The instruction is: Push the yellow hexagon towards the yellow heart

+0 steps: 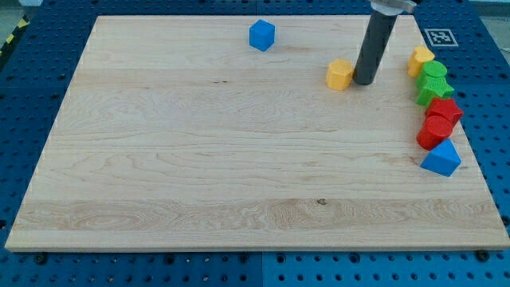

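Though no pincer (just a straight dark rod): my tip (364, 82) beside yellow hexagon (340, 75); yellow heart (421, 59) rightward.

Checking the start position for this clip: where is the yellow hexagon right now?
The yellow hexagon sits in the board's upper right area, just left of my tip, with the yellow heart farther right at the board's edge.

A pale wood-grain board (199, 159) on blue pegboard (32, 48) carries a blue cube (261, 35), yellow hexagon (340, 75), yellow heart (421, 59), and green (434, 80), red (439, 121) and blue (441, 159) blocks, shapes unclear.
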